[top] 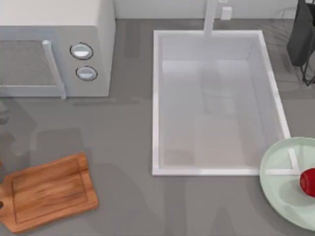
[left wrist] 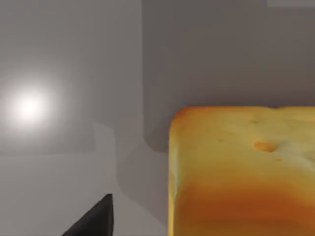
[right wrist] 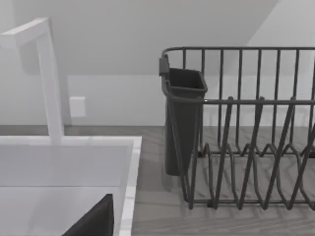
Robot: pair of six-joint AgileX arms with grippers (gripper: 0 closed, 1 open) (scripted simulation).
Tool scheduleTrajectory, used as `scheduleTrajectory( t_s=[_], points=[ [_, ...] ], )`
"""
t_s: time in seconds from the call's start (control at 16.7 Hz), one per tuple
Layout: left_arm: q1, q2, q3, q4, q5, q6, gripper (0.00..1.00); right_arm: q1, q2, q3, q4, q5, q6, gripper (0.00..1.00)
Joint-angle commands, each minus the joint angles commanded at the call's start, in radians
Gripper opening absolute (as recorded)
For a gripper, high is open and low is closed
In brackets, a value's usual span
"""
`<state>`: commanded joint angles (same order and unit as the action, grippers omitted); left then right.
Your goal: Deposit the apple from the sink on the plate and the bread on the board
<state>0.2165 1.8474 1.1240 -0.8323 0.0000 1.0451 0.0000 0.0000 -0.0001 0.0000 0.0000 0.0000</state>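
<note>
One apple (top: 308,181), one plate (top: 280,189), one bread (left wrist: 241,172)

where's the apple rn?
Top view: the apple sits on the plate at the table's right edge, just off the sink's near right corner.

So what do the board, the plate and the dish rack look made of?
Board: wood, going by brown grain and matte finish. Plate: smooth pale mint green, probably glazed ceramic or plastic. Dish rack: thin dark bars, seemingly coated metal wire.
</note>
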Motion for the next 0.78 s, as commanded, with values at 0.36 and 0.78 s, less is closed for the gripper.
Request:
scheduleTrajectory(
  t_s=[0.36, 0.78],
  points=[
    [0.002, 0.041, -0.05, 0.075, 0.0, 0.003, 1.0, 0.0, 0.0, 0.0, 0.0, 0.0, 0.0, 1.0],
    [0.002, 0.041, -0.05, 0.075, 0.0, 0.003, 0.55, 0.0, 0.0, 0.0, 0.0, 0.0, 0.0, 1.0]
  ],
)
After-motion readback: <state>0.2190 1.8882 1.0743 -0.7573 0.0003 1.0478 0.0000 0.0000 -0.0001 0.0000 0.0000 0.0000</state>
